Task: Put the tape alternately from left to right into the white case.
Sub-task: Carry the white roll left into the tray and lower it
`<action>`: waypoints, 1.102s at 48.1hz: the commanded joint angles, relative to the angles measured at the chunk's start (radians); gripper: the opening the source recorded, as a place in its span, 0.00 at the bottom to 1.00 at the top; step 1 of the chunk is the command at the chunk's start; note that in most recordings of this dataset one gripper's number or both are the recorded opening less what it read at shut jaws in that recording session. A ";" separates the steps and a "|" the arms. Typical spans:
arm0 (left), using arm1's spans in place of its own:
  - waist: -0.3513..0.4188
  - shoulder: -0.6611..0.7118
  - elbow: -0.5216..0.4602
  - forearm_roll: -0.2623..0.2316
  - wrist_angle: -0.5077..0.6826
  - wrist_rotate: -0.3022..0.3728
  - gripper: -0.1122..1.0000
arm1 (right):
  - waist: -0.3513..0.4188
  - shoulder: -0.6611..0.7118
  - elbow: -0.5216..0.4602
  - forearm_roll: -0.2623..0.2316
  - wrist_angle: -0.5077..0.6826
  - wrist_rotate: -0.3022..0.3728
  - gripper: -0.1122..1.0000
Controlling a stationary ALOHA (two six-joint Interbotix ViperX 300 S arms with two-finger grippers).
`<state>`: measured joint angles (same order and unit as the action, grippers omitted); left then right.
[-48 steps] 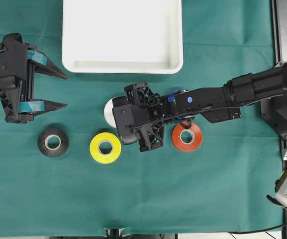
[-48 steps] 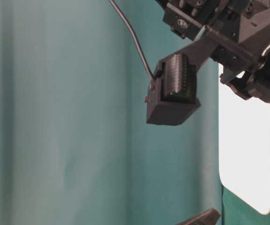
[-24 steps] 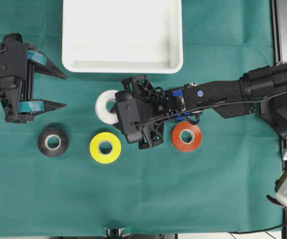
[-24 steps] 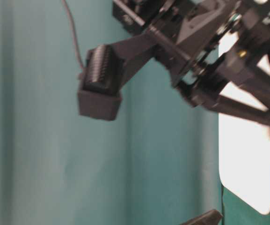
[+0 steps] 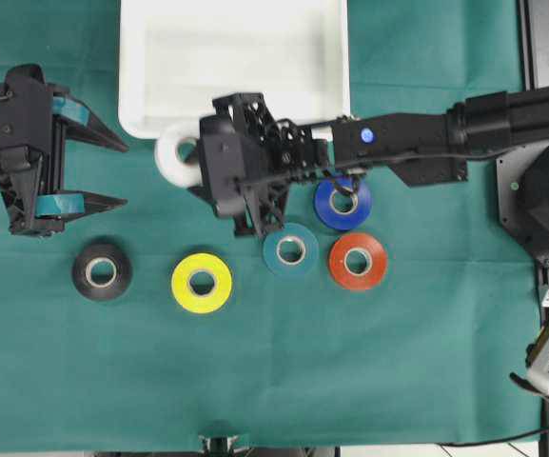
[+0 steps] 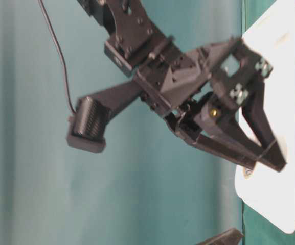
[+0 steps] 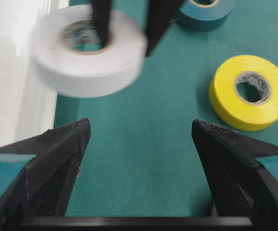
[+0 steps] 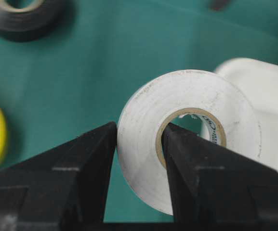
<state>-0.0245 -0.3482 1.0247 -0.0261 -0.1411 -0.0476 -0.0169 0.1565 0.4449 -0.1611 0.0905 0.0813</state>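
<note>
The right gripper (image 5: 190, 157) has its fingers (image 8: 88, 159) pinched through the white tape (image 5: 178, 152), one inside the core, carrying it at the white case's (image 5: 234, 67) seven o'clock corner for dropping in. The left gripper (image 5: 103, 171) waits wide open, holding nothing.

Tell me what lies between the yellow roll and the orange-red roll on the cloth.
The teal roll lies between the yellow roll and the orange-red roll, set slightly nearer the white case. The overhead view shows it.

Held roll (image 5: 177, 152) beside case (image 5: 141, 86) corner
</note>
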 commanded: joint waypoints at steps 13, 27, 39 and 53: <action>-0.002 -0.006 -0.025 -0.002 -0.003 0.000 0.92 | -0.107 0.061 -0.094 -0.046 -0.009 0.000 0.13; -0.002 -0.006 -0.025 -0.002 -0.003 0.000 0.92 | -0.153 0.110 -0.135 -0.055 -0.009 0.000 0.13; -0.002 -0.006 -0.025 0.000 -0.005 0.000 0.92 | -0.160 0.114 -0.138 -0.055 -0.012 0.000 0.13; -0.002 -0.006 -0.025 -0.002 -0.003 0.000 0.92 | -0.160 0.120 -0.138 -0.055 -0.011 0.002 0.13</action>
<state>-0.0245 -0.3482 1.0247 -0.0261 -0.1396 -0.0476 -0.1779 0.2930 0.3298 -0.2148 0.0905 0.0813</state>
